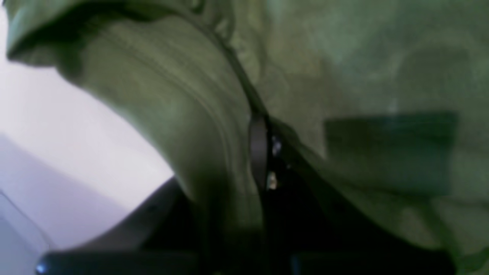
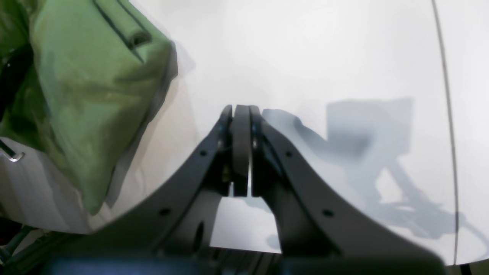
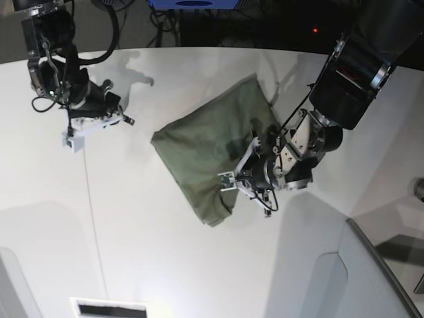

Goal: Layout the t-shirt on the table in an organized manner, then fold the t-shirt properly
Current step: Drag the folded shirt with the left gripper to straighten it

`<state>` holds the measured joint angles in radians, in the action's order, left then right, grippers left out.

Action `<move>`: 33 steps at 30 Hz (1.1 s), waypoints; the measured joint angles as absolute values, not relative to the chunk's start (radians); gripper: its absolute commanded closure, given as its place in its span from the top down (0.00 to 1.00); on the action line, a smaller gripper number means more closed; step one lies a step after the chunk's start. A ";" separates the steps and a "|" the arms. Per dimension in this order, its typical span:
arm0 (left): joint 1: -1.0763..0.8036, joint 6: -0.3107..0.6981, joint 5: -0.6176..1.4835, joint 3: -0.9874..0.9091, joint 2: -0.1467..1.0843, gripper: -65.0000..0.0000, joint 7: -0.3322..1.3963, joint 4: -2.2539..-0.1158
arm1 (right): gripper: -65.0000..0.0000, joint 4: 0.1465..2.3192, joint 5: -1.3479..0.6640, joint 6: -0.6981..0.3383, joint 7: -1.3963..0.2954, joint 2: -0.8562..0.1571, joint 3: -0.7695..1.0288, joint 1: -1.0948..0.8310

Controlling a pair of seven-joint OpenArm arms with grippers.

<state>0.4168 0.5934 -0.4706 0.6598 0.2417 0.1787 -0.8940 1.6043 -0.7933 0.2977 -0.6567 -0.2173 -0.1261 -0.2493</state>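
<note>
The t-shirt [image 3: 209,159] lies folded in a compact, roughly rectangular packet near the middle of the worktop [image 3: 152,265], so the layout step looks done and folds have been made. The left end effector [image 3: 246,173] sits at the shirt's near edge, its jaws nearly together with cloth pinched between them in the left wrist view. The right end effector [image 2: 241,114] hangs above bare worktop, jaws pressed together and empty, well apart from the shirt. Only finishing the folded shirt remains.

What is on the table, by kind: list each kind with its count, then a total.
Olive-green t-shirt: 1
Robot tool: 2, the left tool gripping the shirt, the right tool shut on nothing
White table: 1
Total: 4
</note>
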 measured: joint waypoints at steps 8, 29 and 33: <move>0.471 0.575 -0.505 0.815 0.201 0.00 0.160 -0.881 | 0.00 1.597 -0.794 0.299 -0.657 -0.221 -0.125 -0.250; 0.508 0.580 -0.501 0.989 0.134 0.00 0.085 -0.879 | 0.00 1.522 -0.797 0.300 -0.654 -0.226 -0.024 -0.247; 0.538 0.595 -0.489 1.047 0.151 0.00 0.028 -0.873 | 0.00 1.522 -0.797 0.299 -0.656 -0.226 -0.023 -0.248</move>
<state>0.5377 0.5953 -0.4892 1.0473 0.1513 0.0284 -0.8730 1.5223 -0.7971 0.2993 -0.6556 -0.2260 -0.0235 -0.2478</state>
